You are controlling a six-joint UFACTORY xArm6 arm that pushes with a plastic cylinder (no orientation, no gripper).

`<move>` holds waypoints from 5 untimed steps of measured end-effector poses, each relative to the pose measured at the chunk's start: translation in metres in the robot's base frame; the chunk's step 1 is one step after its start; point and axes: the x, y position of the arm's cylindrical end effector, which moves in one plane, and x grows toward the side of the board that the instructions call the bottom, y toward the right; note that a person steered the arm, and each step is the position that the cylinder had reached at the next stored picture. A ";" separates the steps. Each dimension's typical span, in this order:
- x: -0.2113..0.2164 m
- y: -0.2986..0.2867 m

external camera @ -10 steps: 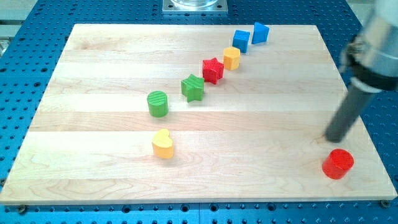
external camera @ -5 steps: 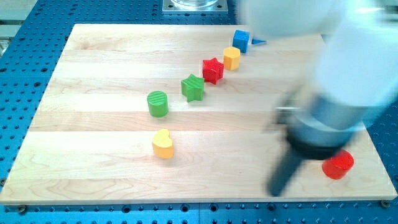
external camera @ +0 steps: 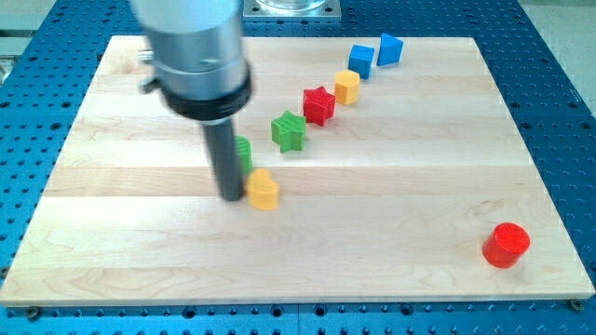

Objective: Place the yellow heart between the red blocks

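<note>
On a pale wooden bench (external camera: 391,233), my tip (external camera: 230,197), a bare rod with no jaws to open or close, touches the yellow heart-shaped block (external camera: 264,190) from the view's left; short rightward pushes should steer it between the red star-shaped block (external camera: 318,104) and red cylinder block (external camera: 507,245).

You see a pale wooden board (external camera: 391,214) filling most of the frame, lying on a blue perforated metal base (external camera: 568,112). A grey metal mount (external camera: 291,9) sits at top centre. Lighting is even.
</note>
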 end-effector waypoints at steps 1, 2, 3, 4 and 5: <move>0.003 0.105; 0.020 0.062; 0.074 0.096; 0.041 0.127; 0.024 0.150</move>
